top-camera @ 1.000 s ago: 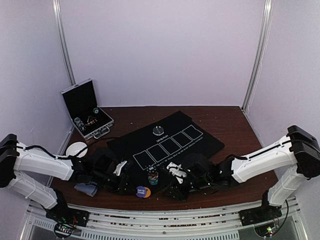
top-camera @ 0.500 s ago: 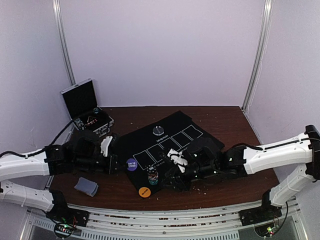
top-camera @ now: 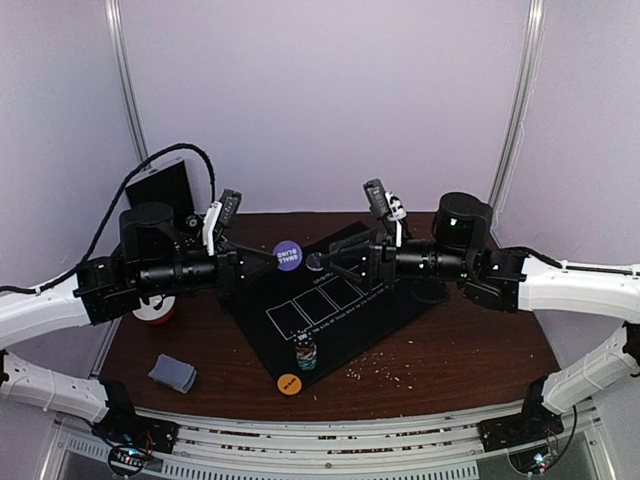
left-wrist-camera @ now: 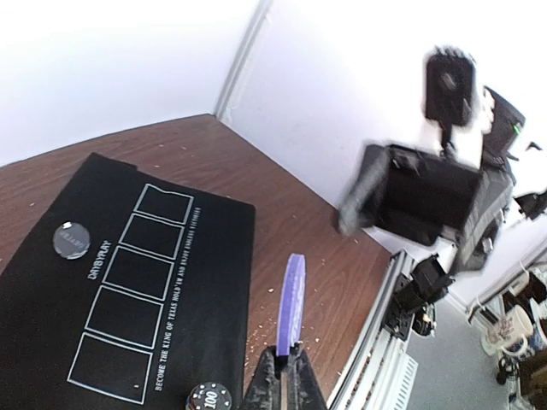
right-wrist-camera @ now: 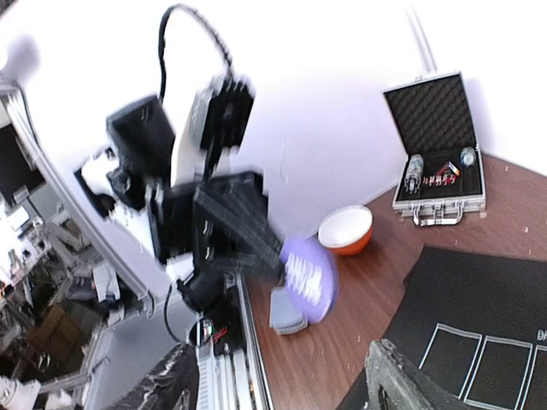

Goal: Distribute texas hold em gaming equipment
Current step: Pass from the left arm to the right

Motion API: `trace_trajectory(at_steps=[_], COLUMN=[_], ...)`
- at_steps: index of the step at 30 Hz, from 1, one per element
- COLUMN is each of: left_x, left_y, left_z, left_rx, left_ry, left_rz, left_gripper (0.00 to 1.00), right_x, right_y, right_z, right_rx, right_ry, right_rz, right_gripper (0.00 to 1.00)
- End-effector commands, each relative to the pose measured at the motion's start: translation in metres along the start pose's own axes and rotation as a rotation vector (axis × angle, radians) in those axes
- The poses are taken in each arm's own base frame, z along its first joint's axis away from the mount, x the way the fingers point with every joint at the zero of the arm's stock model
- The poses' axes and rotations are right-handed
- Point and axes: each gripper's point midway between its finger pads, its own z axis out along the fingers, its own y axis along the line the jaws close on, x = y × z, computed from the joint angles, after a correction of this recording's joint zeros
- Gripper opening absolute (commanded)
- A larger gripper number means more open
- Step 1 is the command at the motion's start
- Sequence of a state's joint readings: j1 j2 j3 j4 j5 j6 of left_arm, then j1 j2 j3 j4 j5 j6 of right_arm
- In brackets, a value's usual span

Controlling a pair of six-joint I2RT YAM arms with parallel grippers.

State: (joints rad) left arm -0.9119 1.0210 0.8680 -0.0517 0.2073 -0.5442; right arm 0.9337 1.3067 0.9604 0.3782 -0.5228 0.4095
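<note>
My left gripper (top-camera: 270, 258) is raised above the table and shut on a purple disc (top-camera: 287, 256), which stands on edge between the fingers (left-wrist-camera: 292, 301). My right gripper (top-camera: 328, 265) hovers facing it from the right, open and empty, with the purple disc (right-wrist-camera: 308, 278) a short way in front of it. A short chip stack (top-camera: 306, 355) stands at the near edge of the black mat (top-camera: 350, 310). An orange disc (top-camera: 289, 384) lies in front of it. A grey-blue card deck (top-camera: 172, 373) lies at the near left. A clear disc (left-wrist-camera: 71, 239) rests on the mat's far side.
The open silver case (right-wrist-camera: 436, 162) stands at the back left, largely behind my left arm in the top view. A red-and-white bowl (right-wrist-camera: 346, 229) sits near it. Crumbs speckle the wood to the right of the mat. Metal rails (top-camera: 300, 440) run along the near edge.
Both arms rose from the table. The left lifted the purple disc up over the mat's left corner. The right swung up to face it and its jaws spread wider.
</note>
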Motion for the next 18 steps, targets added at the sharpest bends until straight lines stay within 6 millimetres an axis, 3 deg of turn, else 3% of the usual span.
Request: trace_trajectory(at_steps=[1, 9, 13, 18], left_x=[-0.032, -0.027, -0.027, -0.025], left_y=[-0.038, -0.04, -0.039, -0.038], left_z=[-0.001, 0.006, 0.007, 0.008], left_rx=[0.168, 0.188, 0.187, 0.185], left_ry=[-0.094, -0.079, -0.083, -0.082], left_rz=[0.106, 0.106, 0.101, 0.098], left_gripper=[0.0, 0.0, 0.0, 0.0], right_x=[-0.045, -0.036, -0.025, -0.015], right_y=[0.014, 0.007, 0.004, 0.004], right_z=[0.002, 0.023, 0.027, 0.029], right_rx=[-0.138, -0.16, -0.161, -0.18], right_ry=[-0.136, -0.077, -0.036, -0.009], right_rz=[0.073, 0.092, 0.096, 0.106], right_gripper=[0.69, 0.61, 0.49, 0.24])
